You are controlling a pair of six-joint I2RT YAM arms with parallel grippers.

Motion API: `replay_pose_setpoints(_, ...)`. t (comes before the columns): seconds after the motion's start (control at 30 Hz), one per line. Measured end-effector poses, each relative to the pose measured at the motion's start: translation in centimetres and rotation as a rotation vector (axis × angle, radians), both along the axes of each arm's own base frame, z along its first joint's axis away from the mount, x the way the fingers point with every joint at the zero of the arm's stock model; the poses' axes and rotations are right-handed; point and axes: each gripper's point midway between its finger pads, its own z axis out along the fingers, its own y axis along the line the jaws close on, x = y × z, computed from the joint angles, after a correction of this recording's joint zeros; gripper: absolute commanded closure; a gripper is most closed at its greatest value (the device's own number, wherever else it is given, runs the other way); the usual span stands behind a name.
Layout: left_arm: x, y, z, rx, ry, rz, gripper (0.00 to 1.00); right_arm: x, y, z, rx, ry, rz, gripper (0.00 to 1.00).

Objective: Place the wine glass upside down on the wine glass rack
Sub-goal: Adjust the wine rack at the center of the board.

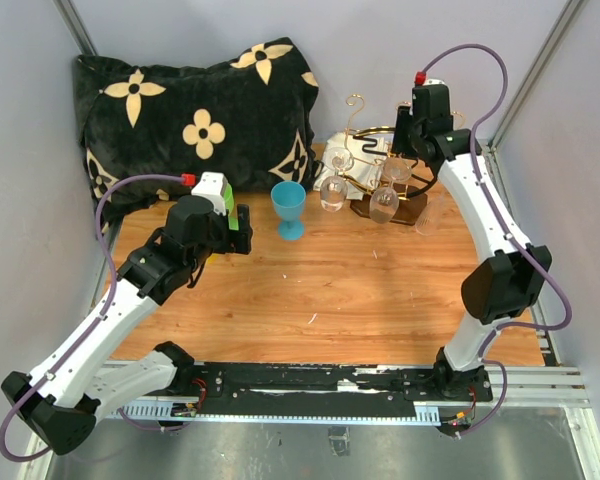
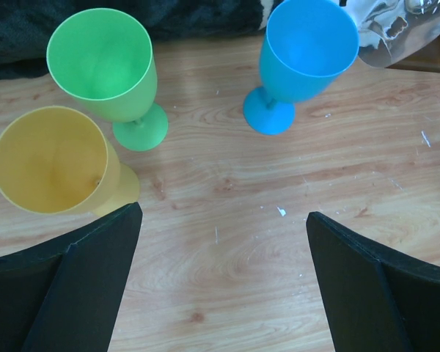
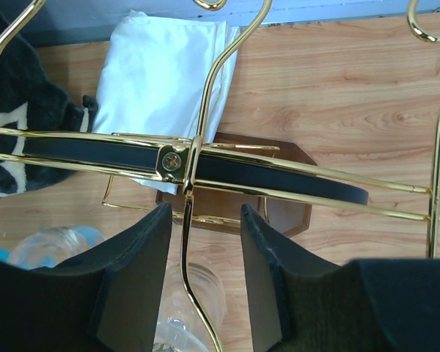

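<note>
Wooden tabletop point(image 1: 360, 290), grey walls point(image 1: 380, 30); left end effector point(image 2: 224, 220) wide, right end effector point(image 3: 205, 220) narrow.

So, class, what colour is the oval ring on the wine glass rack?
Black: the oval ring shows best in the right wrist view.

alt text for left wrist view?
Three empty goblets stand upright on the wooden table, seen from above: green goblet and yellow goblet at left, blue goblet at right. The left claw hangs open above the table, black fingers at the bottom corners, holding nothing.
</note>
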Motion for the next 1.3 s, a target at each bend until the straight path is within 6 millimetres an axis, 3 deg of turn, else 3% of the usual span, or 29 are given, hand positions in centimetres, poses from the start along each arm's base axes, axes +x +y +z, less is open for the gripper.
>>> replay_pose_setpoints(0.3, -0.2, 0.0, 0.3, -0.007, -0.007, -0.004, 0.00, 1.0, 0.7, -0.7, 0.014, 0.025, 0.026, 0.70)
replay_pose_setpoints(0.43, -0.2, 0.0, 0.2, -0.009, -0.006, -0.007, 0.00, 0.9, 0.8, -1.0, 0.020, 0.036, 0.036, 0.72)
replay_pose_setpoints(0.57, -0.2, -0.1, 0.2, -0.010, -0.006, -0.010, 0.00, 0.9, 0.9, -1.2, 0.027, 0.043, 0.046, 0.81)
replay_pose_setpoints(0.73, -0.2, -0.1, 0.2, -0.010, -0.006, -0.010, 0.00, 0.8, 1.1, -1.3, 0.034, 0.051, 0.064, 0.84)
replay_pose_setpoints(1.03, -0.2, -0.1, 0.2, -0.006, -0.005, -0.011, 0.00, 0.7, 0.7, -1.3, 0.041, 0.063, 0.091, 0.98)
replay_pose_setpoints(1.3, -0.1, -0.2, 0.0, -0.002, 0.002, -0.012, 0.00, 0.6, 0.0, -1.4, 0.018, 0.071, 0.151, 0.99)
